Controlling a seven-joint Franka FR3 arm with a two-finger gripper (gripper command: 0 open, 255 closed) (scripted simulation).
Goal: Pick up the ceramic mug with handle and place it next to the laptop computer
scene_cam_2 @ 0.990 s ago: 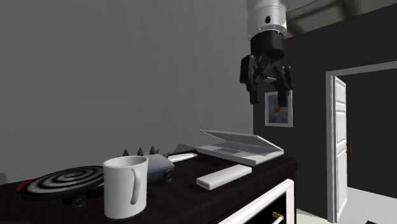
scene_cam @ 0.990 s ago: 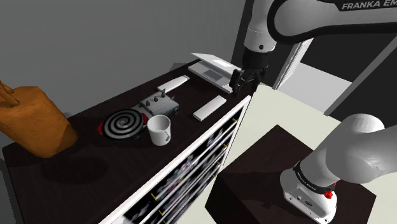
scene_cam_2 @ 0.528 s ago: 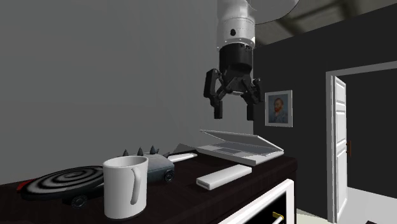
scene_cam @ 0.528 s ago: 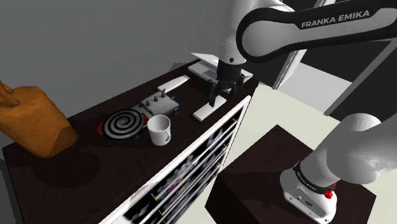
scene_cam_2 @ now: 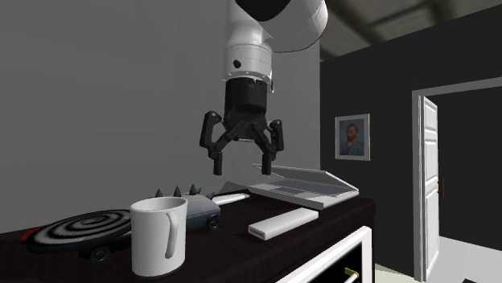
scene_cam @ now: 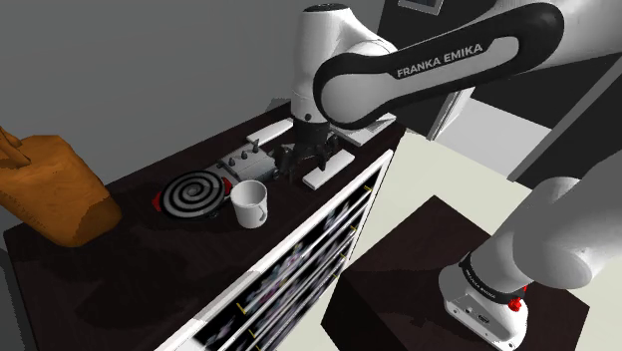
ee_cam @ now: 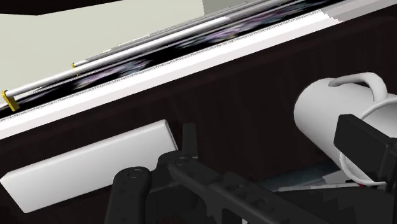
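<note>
The gripper is held wide open and empty above the counter, the white mug is seen upright at its seven o'clock in the shoulder view, and, should its rim be clipped on descent, it could be tipped off the nearby front edge.

Dark sideboard top with white front edge, brown bag at the shoulder view's left end, black-and-white spiral hotplate, white mug upright just beside it, small grey gadget near, two flat white bars, open grey laptop at the far end.
</note>
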